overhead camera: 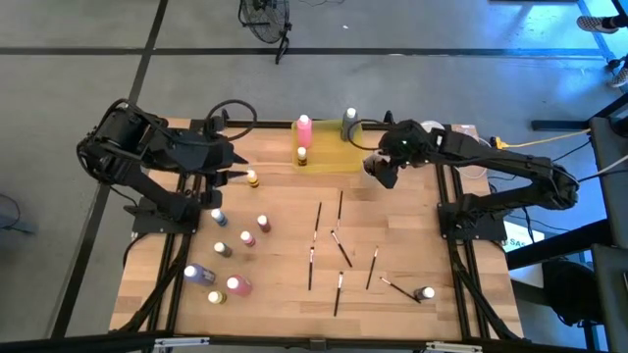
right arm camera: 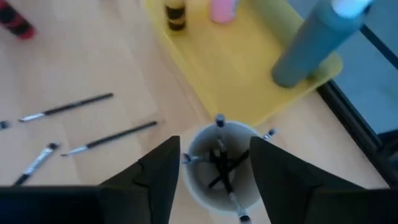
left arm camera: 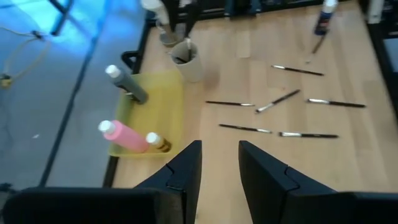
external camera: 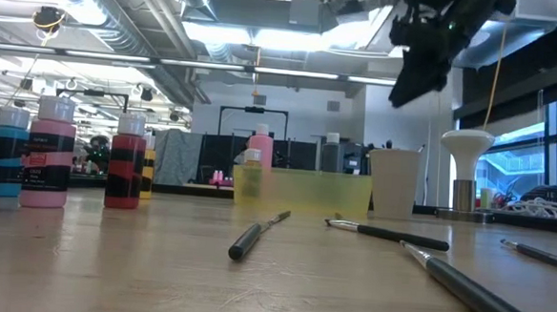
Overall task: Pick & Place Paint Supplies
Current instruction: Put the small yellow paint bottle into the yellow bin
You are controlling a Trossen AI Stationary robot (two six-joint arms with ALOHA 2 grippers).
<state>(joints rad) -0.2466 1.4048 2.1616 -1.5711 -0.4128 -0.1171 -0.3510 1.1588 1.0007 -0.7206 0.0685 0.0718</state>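
— What's lying around the table?
— A grey floor with dark seams is showing, a fan standing on it.
— And behind?
— Ceiling lights are glowing over ducts, and windows are letting daylight in.

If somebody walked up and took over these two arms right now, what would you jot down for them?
Right hand: open, empty, directly above the grey-beige cup, which already holds several thin dark-handled brushes.
Left hand: empty, fingers a little apart, raised over the table's back left.
Done: pink bottle, grey bottle and small yellow bottle stand in the translucent yellow tray.
Left: seven or so loose paintbrushes lie mid-table, a cluster of small paint bottles stands front left, and one more bottle stands front right.
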